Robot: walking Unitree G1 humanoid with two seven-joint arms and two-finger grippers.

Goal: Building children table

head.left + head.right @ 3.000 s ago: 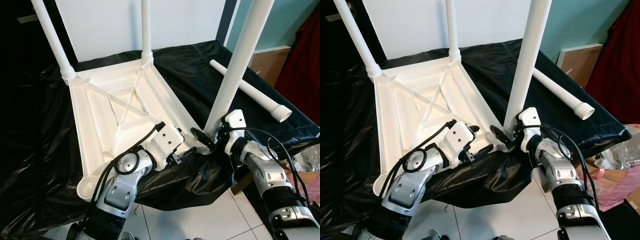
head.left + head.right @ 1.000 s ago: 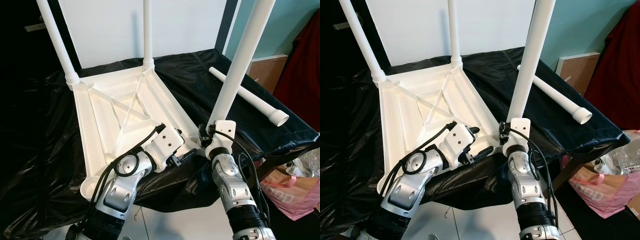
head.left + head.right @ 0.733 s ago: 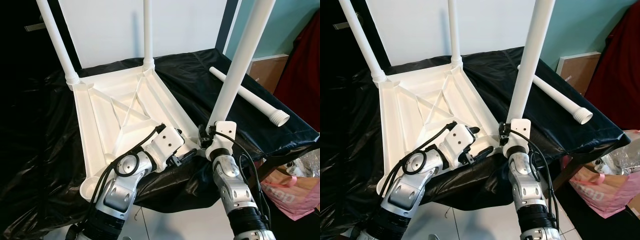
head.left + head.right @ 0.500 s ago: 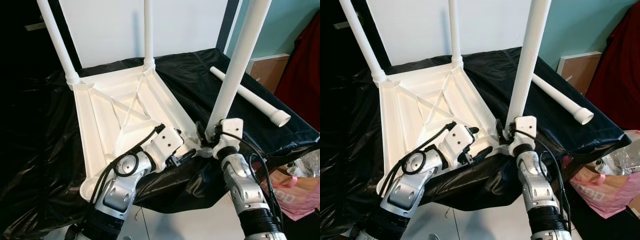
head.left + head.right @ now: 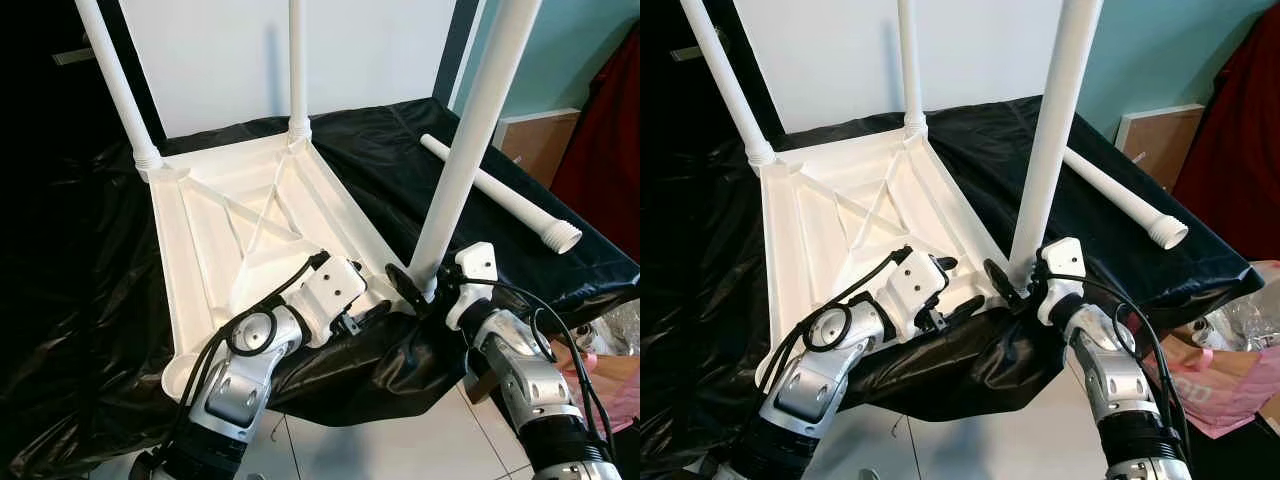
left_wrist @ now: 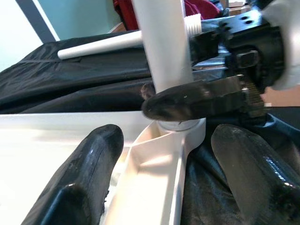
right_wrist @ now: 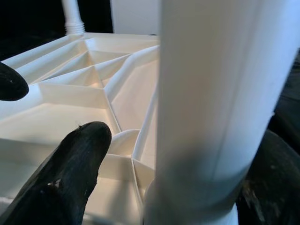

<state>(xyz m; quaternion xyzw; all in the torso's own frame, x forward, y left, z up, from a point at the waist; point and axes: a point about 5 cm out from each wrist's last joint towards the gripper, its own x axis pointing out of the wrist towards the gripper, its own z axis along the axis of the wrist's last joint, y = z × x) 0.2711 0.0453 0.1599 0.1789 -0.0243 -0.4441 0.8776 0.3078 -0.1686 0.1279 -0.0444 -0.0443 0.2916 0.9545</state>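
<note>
A white children's table top (image 5: 215,240) lies upside down on a black sheet. Three white legs stand in its corners: two at the back (image 5: 118,85) (image 5: 296,60) and one at the near right (image 5: 470,140). A fourth leg (image 5: 500,190) lies loose on the sheet to the right. My left gripper (image 5: 368,310) is open, its fingers (image 6: 93,178) astride the top's near rim beside that corner. My right gripper (image 5: 420,288) reaches in from the right around the near leg's base. In the right wrist view, a gap shows between one finger (image 7: 70,183) and the leg (image 7: 220,93).
The black sheet (image 5: 80,280) hangs over the table's front edge above a white tiled floor (image 5: 340,445). A pink bag (image 5: 1230,390) sits on the floor at the right. A brown board (image 5: 1155,125) and red cloth (image 5: 1240,150) stand beyond the table's right side.
My right arm has swung from straight below the near leg out to the right, with its gripper still at the leg's base. My left gripper has stayed at the rim.
</note>
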